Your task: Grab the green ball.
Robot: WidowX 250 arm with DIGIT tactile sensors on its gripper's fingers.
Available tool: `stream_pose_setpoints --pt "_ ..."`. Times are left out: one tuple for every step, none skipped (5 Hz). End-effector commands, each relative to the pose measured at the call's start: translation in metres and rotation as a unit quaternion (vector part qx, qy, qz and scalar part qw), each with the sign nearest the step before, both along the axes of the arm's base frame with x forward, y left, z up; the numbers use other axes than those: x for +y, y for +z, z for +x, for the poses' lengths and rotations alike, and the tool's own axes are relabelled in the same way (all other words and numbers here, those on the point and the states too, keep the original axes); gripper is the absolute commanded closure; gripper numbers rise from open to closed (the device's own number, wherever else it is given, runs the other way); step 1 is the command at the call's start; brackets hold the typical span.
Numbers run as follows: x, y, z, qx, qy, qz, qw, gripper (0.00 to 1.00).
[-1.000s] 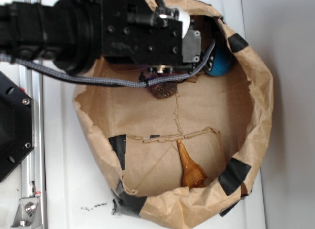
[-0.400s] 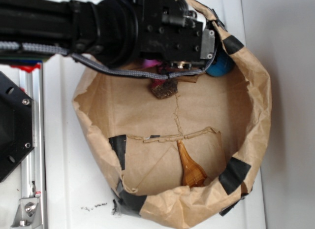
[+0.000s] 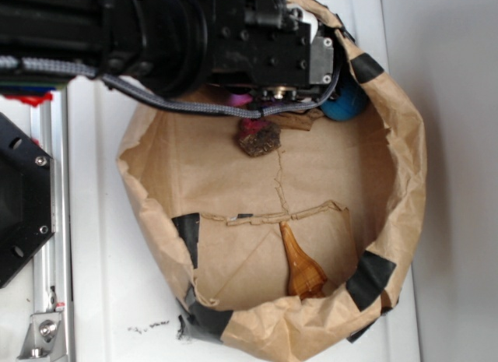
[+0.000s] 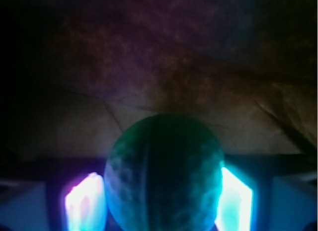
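In the dim wrist view the gripper (image 4: 161, 201) seems closed on the green ball (image 4: 164, 174), fingers (image 4: 236, 198) touching its sides.

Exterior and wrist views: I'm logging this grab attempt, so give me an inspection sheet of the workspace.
Surface: white table, with a brown paper bag rolled open on it, black tape patches on its rim.
Job's things: green ball between the two lit fingers in the wrist view; hidden under the arm in the exterior view.
Clutter: blue ball at the bag's far wall, dark brown lump, amber spoon-like piece.
Grippers: gripper with jaws on either side of the green ball, close to it; contact cannot be judged.
Cables: braided grey cable slung under the arm.
Surroundings: metal rail and black mount plate at the left.
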State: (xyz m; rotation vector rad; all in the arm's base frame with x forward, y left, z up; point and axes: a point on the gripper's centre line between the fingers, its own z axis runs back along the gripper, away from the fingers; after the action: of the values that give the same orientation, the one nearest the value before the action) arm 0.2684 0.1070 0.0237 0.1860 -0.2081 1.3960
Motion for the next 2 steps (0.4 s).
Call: stream_pose_setpoints --pt "0.0039 0.0158 -0.0243 -0.028 0.007 0.005 1.0 1.0" --pt "0.0013 0.0156 -0.0313 -0.027 0.006 0.005 1.0 1.0"
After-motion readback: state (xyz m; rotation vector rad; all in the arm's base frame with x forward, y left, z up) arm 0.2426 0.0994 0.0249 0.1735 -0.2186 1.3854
